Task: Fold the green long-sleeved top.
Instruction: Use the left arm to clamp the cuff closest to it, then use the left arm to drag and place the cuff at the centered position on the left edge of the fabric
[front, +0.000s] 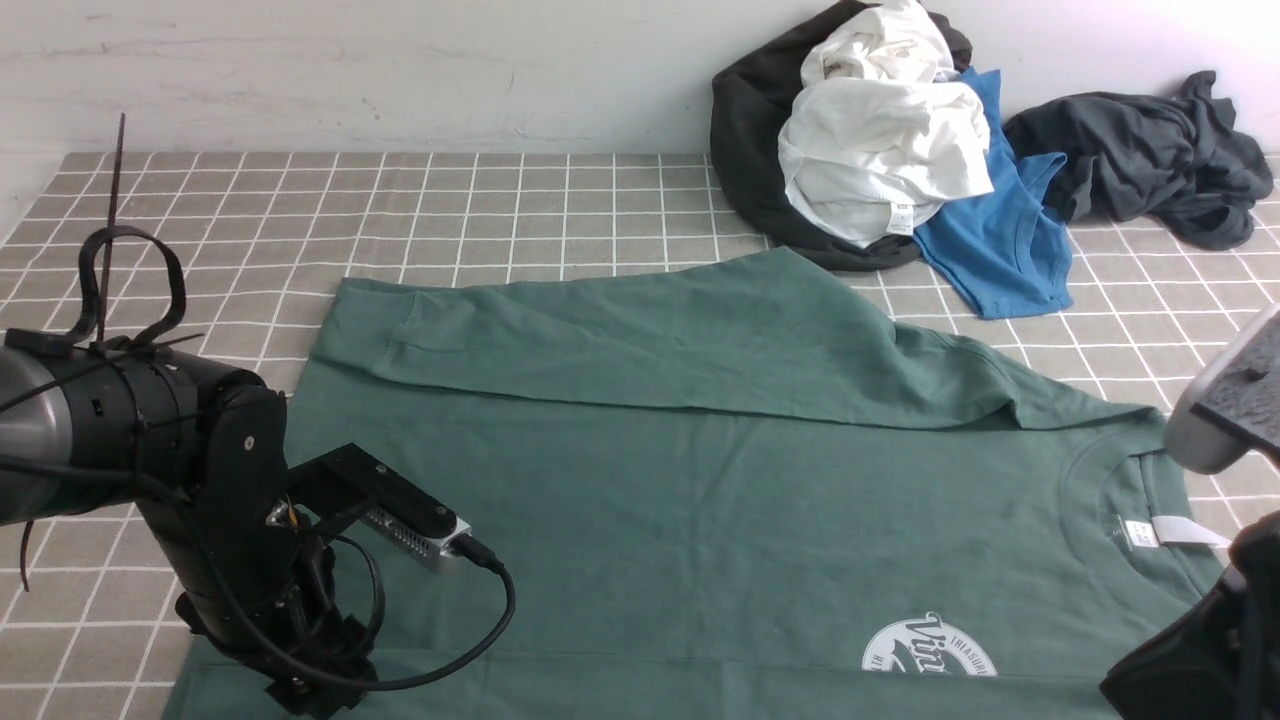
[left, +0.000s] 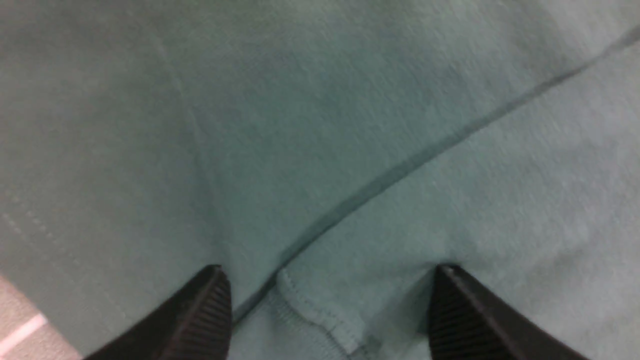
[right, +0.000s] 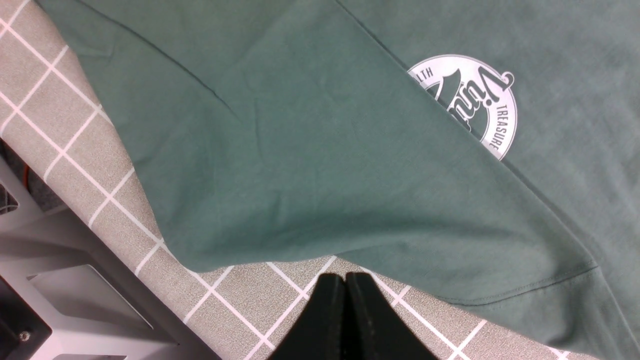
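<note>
Currently the left arm is pitched steeply downward over the near left corner of the green long-sleeved top. The left gripper has its jaws spread wide, one finger either side of a stitched hem edge that lies flat and unclamped. It grips nothing.

The right arm enters at the near right. The right gripper has its fingers pressed together with nothing between them, positioned over the checked tablecloth just beside the garment's near edge.

Legible markings:
- Round white logo on the chest: "TREASURE" along the rim, script beginning "Vin", and the letters "LTH". A folded green layer covers the remainder.
- White neck label inside the collar. Its print is too small to read.

Garment condition: the top lies flat on the tablecloth, chest up, with the collar toward the robot's right. The far sleeve is folded across the body. The fabric is dull green and largely smooth, with light creasing.

A heap of white, blue and dark garments sits at the far right, apart from the top.
</note>
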